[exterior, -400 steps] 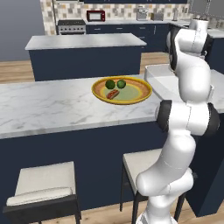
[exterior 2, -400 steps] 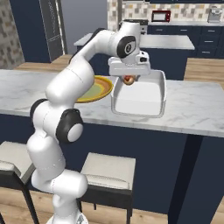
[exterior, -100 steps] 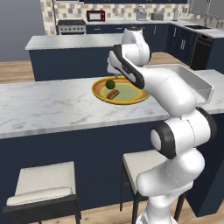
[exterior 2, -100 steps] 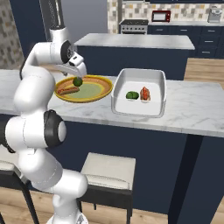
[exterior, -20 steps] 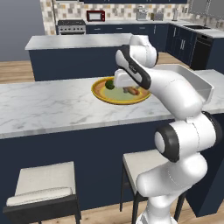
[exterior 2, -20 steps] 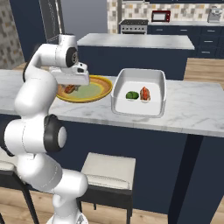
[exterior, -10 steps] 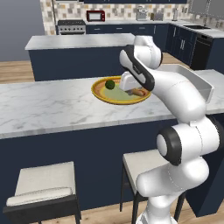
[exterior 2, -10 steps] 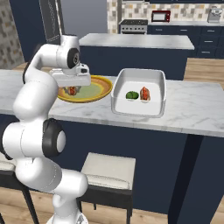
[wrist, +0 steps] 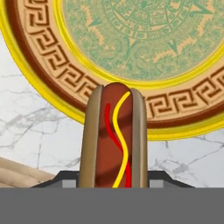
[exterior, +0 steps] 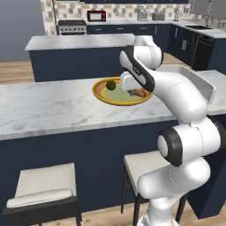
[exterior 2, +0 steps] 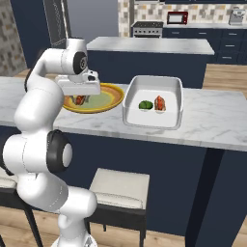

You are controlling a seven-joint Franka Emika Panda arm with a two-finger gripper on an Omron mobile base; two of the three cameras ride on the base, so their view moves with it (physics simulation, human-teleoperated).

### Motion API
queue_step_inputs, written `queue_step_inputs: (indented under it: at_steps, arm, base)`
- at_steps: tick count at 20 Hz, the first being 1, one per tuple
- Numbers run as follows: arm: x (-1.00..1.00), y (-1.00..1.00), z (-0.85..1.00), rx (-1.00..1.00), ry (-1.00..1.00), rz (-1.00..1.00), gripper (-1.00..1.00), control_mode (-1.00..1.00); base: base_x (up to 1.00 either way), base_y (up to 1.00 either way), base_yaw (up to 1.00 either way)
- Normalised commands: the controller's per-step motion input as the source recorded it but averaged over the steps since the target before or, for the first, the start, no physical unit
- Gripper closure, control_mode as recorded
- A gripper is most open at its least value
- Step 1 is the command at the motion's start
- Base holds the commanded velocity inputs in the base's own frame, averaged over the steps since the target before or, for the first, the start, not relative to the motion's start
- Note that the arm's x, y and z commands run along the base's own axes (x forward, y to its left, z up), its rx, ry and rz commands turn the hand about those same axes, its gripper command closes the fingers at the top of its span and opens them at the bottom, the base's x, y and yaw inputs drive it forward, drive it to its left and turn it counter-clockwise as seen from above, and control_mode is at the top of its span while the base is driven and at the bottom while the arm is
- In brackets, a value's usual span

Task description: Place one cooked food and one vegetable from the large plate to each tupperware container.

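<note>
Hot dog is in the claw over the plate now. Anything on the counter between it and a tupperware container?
Nothing visible. The claw is shut on the hot dog above the large plate; the tupperware container sits just beyond the rim.

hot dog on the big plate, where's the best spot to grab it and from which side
Grip the hot dog across its bun sides near mid-length, coming from above: it is long and narrow. The pincer is already shut on it this way over the large plate.
</note>
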Motion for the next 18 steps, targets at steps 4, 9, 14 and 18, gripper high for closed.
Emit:
queue_step_inputs:
  at_steps: [4, 9, 14, 18]
  arm:
    - [0.0, 0.0, 0.0, 0.0, 0.0, 0.0, 1.0, -1.0]
    - [0.0, 0.0, 0.0, 0.0, 0.0, 0.0, 1.0, 1.0]
    - [0.0, 0.0, 0.0, 0.0, 0.0, 0.0, 1.0, 1.0]
    - [0.0, 0.0, 0.0, 0.0, 0.0, 0.0, 1.0, 1.0]
  base:
    - [0.0, 0.0, 0.0]
    - [0.0, 0.0, 0.0]
    - [-0.24, 0.6, 0.0]
    - [-0.39, 0.99, 0.0]
